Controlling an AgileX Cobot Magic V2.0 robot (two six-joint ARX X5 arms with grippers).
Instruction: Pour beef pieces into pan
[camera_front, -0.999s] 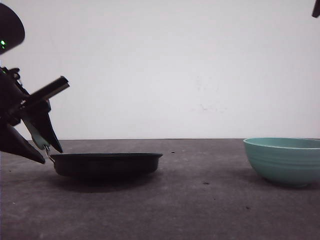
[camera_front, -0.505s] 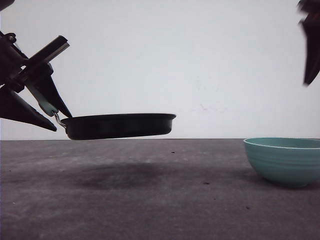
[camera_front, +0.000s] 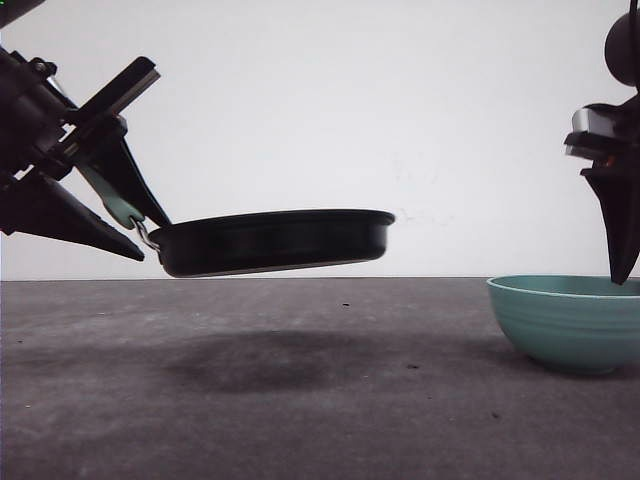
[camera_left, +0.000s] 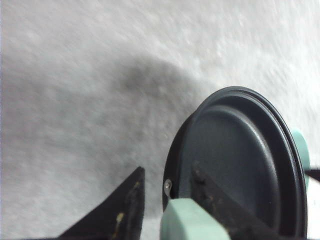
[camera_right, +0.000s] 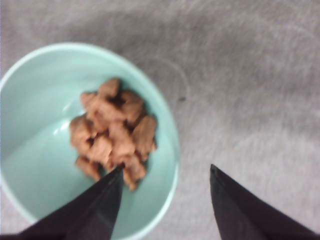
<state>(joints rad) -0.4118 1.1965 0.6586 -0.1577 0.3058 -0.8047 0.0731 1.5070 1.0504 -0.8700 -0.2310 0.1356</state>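
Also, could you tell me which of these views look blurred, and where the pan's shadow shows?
Front view: sharp; the lifted pan casts a soft dark patch on the table beneath it. Left wrist view: table texture smeared, the same shadow a diffuse smudge beside the pan. Right wrist view: slightly soft, the beef pieces in the teal bowl lacking crisp edges.

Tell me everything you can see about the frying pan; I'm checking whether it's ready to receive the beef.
The pan is shallow, round and black, with a pale mint-green handle on a thin metal neck. The left gripper is shut on that handle and holds the pan in the air above the dark table, nearly level, its far rim tipped slightly up. A shadow lies beneath it. In the left wrist view its inside looks bare, though blurred.
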